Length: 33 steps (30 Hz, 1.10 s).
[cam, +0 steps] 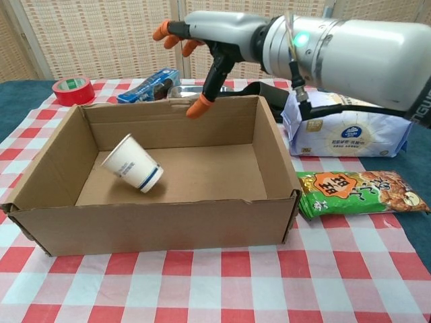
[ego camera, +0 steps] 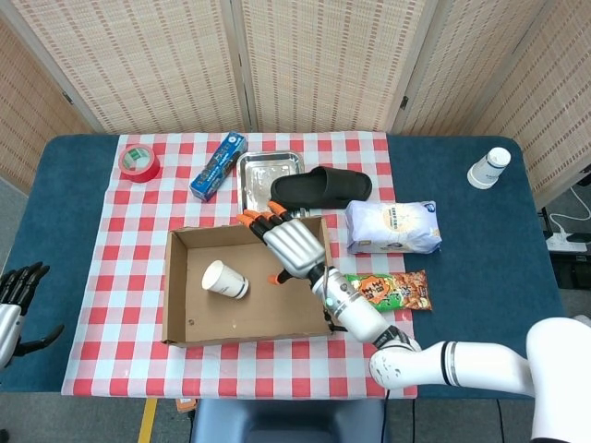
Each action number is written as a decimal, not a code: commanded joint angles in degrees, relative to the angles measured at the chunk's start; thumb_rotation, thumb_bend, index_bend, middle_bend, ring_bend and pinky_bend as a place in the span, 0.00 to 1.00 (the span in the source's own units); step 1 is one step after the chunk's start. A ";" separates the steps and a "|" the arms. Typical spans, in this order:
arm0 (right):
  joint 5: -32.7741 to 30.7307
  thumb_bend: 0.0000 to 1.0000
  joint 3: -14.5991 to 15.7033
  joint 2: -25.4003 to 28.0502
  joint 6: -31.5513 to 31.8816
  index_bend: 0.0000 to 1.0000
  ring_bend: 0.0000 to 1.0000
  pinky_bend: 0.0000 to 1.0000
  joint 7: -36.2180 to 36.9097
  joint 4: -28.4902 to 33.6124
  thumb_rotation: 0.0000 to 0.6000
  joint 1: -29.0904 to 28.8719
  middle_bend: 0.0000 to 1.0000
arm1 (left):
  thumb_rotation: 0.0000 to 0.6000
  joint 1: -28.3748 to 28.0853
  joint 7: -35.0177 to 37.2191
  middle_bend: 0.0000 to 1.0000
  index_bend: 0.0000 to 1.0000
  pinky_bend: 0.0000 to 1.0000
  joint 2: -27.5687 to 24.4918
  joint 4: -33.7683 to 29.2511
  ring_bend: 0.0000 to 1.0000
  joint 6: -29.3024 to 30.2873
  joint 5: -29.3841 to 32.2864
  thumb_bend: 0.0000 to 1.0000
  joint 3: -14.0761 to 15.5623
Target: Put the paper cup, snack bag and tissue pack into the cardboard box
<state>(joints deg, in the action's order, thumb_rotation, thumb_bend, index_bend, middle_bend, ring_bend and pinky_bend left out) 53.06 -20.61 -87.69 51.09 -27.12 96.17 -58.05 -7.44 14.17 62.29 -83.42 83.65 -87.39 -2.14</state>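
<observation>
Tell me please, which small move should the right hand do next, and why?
Probably draw the right hand back toward the snack bag. The paper cup is still falling, tilted, into the cardboard box, the hand is open above it, and the bag lies outside.

left hand [ego camera: 17,293] cut off at frame edge, far left of cardboard box [ego camera: 177,286]; its grip open and empty.

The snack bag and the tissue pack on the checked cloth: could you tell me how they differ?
The snack bag is green and orange, slim and flat; the tissue pack is white and blue, larger and puffier. The snack bag lies nearer the camera in the chest view, the tissue pack behind it. Both lie outside the cardboard box, to its right.
</observation>
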 commanded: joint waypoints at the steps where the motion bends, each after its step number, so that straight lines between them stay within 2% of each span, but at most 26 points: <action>1: 0.93 0.00 1.82 3.81 2.34 0.00 0.00 0.00 -2.54 3.10 1.00 1.42 0.00 | 1.00 0.11 -0.08 0.00 0.00 0.00 0.00 -0.04 0.00 0.11 -0.02 0.22 0.07; 7: 1.42 0.00 7.25 14.95 9.19 0.00 0.00 0.00 -9.28 13.19 1.00 7.09 0.00 | 1.00 0.07 -0.11 0.00 0.00 0.00 -0.01 -0.12 0.00 -0.08 0.10 0.22 0.08; 11: 4.00 0.00 12.45 21.47 12.37 0.00 0.00 0.00 -5.64 18.79 1.00 13.88 0.00 | 1.00 -0.05 -0.60 0.00 0.00 0.00 0.13 -0.18 0.00 -0.35 0.17 0.22 0.10; 13: 6.45 0.00 14.80 23.40 13.11 0.00 0.00 0.01 -2.45 19.10 1.00 16.88 0.00 | 1.00 -0.06 -1.08 0.00 0.00 0.00 0.20 -0.31 0.00 -0.34 0.09 0.22 0.15; 17: 13.26 0.00 20.62 26.14 12.69 0.00 0.00 0.04 4.85 15.35 1.00 22.56 0.00 | 1.00 -0.05 -2.04 0.00 0.00 0.00 0.47 -0.54 0.00 -0.20 -0.03 0.22 0.19; 21: 18.58 0.00 23.62 25.37 13.23 0.00 0.00 0.06 11.66 9.24 1.00 26.48 0.00 | 1.00 -0.16 -2.66 0.00 0.00 0.00 0.63 -0.63 0.00 -0.60 0.24 0.22 0.20; 25: 22.19 0.00 24.74 23.70 13.06 0.00 0.00 0.08 17.21 3.71 1.00 28.52 0.00 | 1.00 -0.30 -3.41 0.00 0.00 0.00 0.85 -0.73 0.00 -0.94 0.23 0.22 0.31; 33: 23.94 0.00 23.95 19.92 10.57 0.04 0.00 0.13 22.49 -3.25 1.00 29.33 0.00 | 1.00 -0.26 -3.46 0.00 0.00 0.00 0.83 -0.78 0.00 -0.93 0.45 0.22 0.25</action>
<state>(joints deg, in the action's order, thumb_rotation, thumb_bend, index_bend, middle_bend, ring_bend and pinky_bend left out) 76.79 3.44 -66.98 62.43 -5.20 93.82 -28.93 -7.72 10.64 63.15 -84.23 82.69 -86.97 -1.86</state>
